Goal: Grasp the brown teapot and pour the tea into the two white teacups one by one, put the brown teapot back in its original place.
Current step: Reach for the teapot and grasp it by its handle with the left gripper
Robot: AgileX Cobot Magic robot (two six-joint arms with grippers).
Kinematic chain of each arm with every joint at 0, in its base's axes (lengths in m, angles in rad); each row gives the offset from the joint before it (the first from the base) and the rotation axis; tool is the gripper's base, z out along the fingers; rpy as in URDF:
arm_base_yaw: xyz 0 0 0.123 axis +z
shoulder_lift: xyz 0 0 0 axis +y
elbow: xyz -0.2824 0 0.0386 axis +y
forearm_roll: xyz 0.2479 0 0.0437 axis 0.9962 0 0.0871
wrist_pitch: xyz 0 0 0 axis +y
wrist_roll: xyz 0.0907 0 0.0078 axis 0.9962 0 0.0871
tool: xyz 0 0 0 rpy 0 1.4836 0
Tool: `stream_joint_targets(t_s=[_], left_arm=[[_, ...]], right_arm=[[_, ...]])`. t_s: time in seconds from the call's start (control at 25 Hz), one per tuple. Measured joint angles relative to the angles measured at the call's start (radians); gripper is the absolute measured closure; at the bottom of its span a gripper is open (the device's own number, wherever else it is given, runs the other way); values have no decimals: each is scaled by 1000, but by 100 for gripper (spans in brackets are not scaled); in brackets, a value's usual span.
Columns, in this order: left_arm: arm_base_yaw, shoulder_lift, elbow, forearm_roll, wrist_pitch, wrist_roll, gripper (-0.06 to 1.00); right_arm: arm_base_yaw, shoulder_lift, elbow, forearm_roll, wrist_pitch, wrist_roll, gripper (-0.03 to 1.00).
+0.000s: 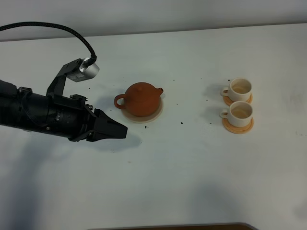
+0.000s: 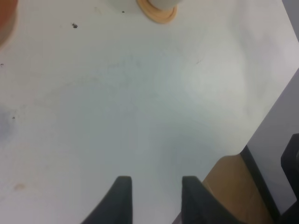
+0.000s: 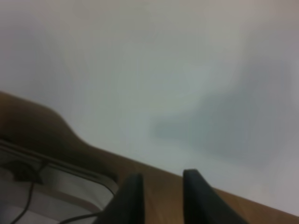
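The brown teapot [image 1: 141,98] stands upright on the pale beige disc [image 1: 154,115], its original place, left of the table's middle, with its spout pointing right. At the right are the two white teacups [image 1: 240,88] [image 1: 240,112], each on an orange saucer [image 1: 237,127], one behind the other. My left gripper [image 1: 121,130] hovers in front of and left of the teapot, apart from it. In the left wrist view my left gripper [image 2: 156,186] is open and holds nothing. The right gripper [image 3: 161,182] is outside the exterior view; its fingers stand apart and empty over the table's edge.
Small dark specks [image 1: 182,122] lie on the white table between the teapot and the cups. An orange saucer [image 2: 159,14] shows in the left wrist view. A brown edge [image 1: 192,226] runs along the table's front. The black cable [image 1: 57,29] arcs over the left arm.
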Motion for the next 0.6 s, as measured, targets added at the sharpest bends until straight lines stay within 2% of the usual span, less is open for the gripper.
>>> stream_joint_targets(t_s=[0.16, 0.32, 0.6], left_arm=[[0, 0, 0, 1, 0, 0, 65], [0, 0, 0, 1, 0, 0, 65], [0, 0, 0, 1, 6, 0, 65]], right_arm=[[2, -133, 66, 22, -1, -16, 73], [2, -238, 81, 52, -10, -79, 73], [2, -302, 89, 52, -27, -107, 73]])
